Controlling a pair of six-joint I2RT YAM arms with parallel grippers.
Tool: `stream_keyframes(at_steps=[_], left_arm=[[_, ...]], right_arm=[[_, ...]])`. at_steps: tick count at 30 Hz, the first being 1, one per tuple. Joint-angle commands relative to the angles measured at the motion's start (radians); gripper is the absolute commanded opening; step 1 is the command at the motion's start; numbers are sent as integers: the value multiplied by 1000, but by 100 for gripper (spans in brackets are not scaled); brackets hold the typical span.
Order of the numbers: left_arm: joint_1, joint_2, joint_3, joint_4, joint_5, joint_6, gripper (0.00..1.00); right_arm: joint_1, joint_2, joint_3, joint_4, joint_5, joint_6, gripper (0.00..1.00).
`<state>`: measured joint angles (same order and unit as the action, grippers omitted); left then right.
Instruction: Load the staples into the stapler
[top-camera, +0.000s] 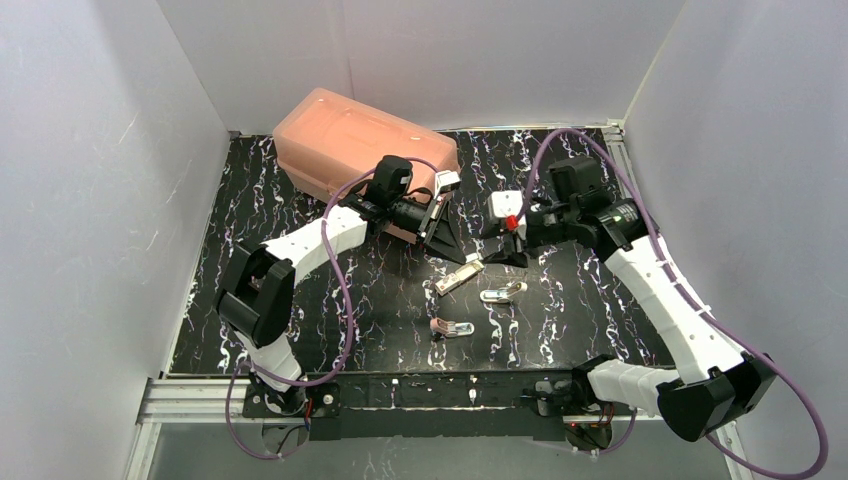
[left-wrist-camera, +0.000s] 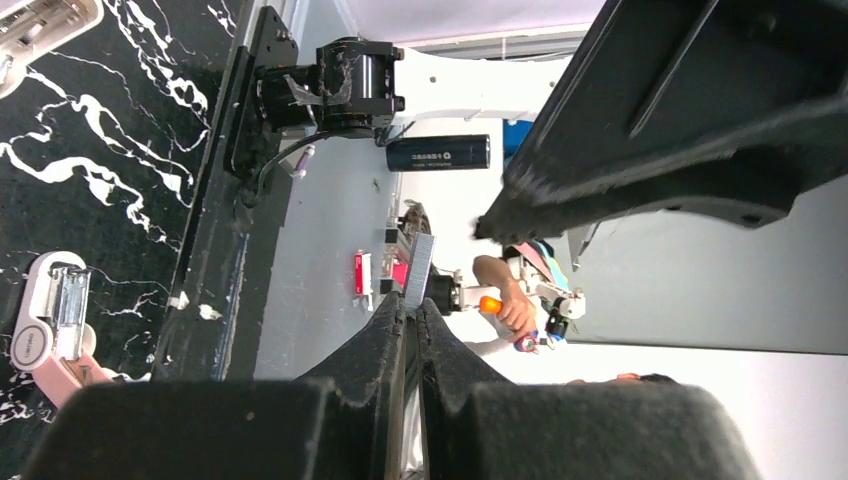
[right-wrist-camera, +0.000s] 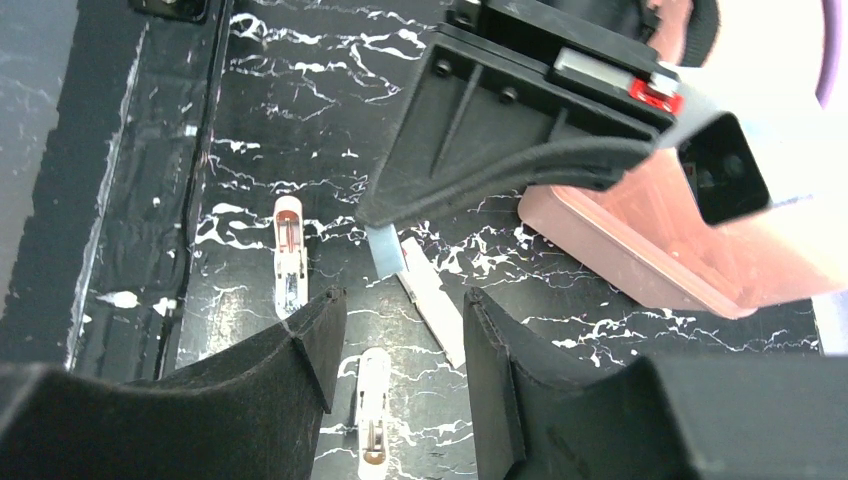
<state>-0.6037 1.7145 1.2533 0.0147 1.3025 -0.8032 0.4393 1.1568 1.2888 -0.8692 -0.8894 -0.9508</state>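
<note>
progress: the pickup looks done, the loading not. left fingers (left-wrist-camera: 385, 345) are shut tight on the staple strip (left-wrist-camera: 420, 268), which is held in the air over the table (top-camera: 300, 330), well above the staplers (top-camera: 458, 278). the strip sits in no stapler yet. cannot tell whether a's magazine is open. right fingers (right-wrist-camera: 300, 340) stand parted with nothing between them, hovering near the same spot. left to do, as i judge it: seat the strip, then close the stapler.

counts:
- staple strip: one seen
- staplers: three on the table: a, b (top-camera: 503, 292), c (top-camera: 452, 328)
- pink box (top-camera: 360, 140): one, at the back
- arms: two
</note>
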Motion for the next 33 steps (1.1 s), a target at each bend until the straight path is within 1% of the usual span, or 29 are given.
stream_keyframes(at_steps=[1,7,11,25,33], left_arm=[[2,-1,36,44,75,-69,0],[2,4,35,44,93,-60,0],[1,1,31,44,105,-55,0],[2,6,35,44,106,-60,0],[2,8,34,44,105,-63,0]], right_arm=[[80,24,35,-7,114,-51,54],[132,36,24,6,169,-69,55],[141,37,19,19,174,-67,51],[147,23,5,27,134,-46,41],[154,23,-2,29,127,-45,38]])
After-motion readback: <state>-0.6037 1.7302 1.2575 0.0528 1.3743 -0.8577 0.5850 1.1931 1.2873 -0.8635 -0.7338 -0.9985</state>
